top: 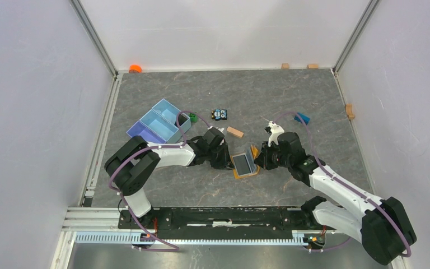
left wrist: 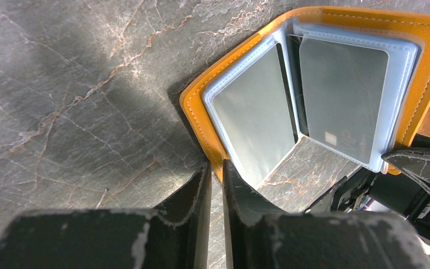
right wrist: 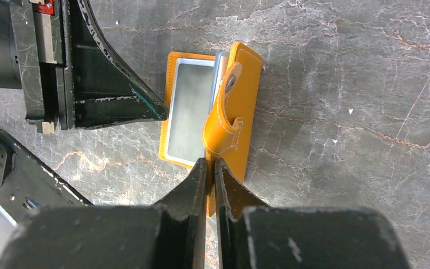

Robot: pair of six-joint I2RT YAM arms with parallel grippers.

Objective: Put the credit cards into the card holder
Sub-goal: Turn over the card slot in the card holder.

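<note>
Holding the card holder (top: 245,163) open mid-frame on the worktop (top: 201,95): left end effector (left wrist: 216,174) clamped on its left cover edge, right end effector (right wrist: 210,168) pinching the raised right cover. Likely light, floppy, slick sleeves; stitched rims look the best hold.
</note>
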